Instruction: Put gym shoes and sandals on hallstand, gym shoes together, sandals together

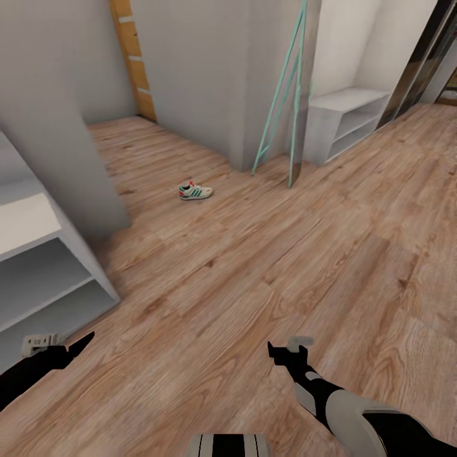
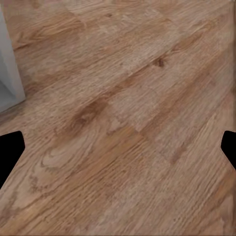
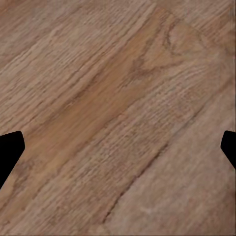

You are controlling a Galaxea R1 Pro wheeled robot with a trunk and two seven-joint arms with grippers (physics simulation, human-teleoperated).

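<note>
Open corridor floor is stretching wide between both arms and the far walls, nothing lying on it near the grippers. One gym shoe is sitting alone far center-left, bare planks all around it, reachable from any side. Near left, a grey-white shelf unit is blocking that side, with a grey wall block rising just behind it. Far center, a wall corner is jutting out, with a turquoise frame leaning beside it. Far right, the hallstand is standing against the wall, bench top bare. Left gripper and right gripper fingers are hanging spread over bare planks.
</note>
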